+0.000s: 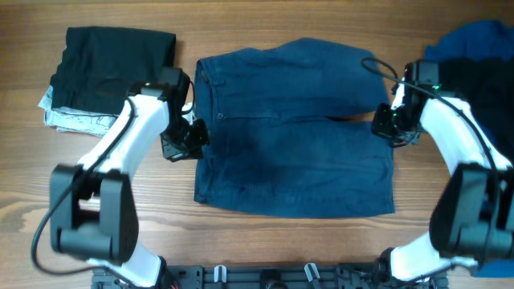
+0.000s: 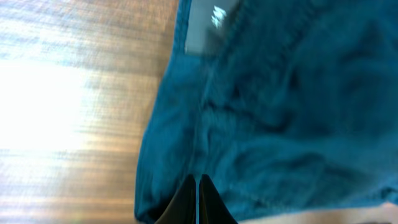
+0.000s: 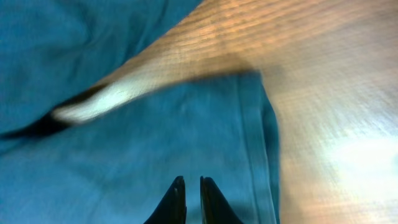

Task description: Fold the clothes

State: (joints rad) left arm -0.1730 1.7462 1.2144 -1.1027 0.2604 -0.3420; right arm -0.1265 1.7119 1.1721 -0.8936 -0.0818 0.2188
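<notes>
Dark navy trousers [image 1: 293, 136] lie spread out flat at the table's middle, waistband to the left. My left gripper [image 1: 181, 141] sits at their left edge. In the left wrist view the left gripper [image 2: 198, 178] is shut, its tips over the trousers [image 2: 280, 112] near the cloth's border, and nothing shows pinched between them. My right gripper [image 1: 390, 125] is at the right edge, by the gap between the two leg ends. The right gripper [image 3: 193, 179] has its fingers a narrow slit apart above the trousers [image 3: 155, 137], close to a stitched hem [image 3: 252, 137].
A folded black garment [image 1: 112, 60] lies on a pale patterned one [image 1: 72, 119] at the back left. A heap of royal blue and black clothes [image 1: 474, 64] lies at the back right. Bare wooden table [image 1: 281, 249] runs along the front.
</notes>
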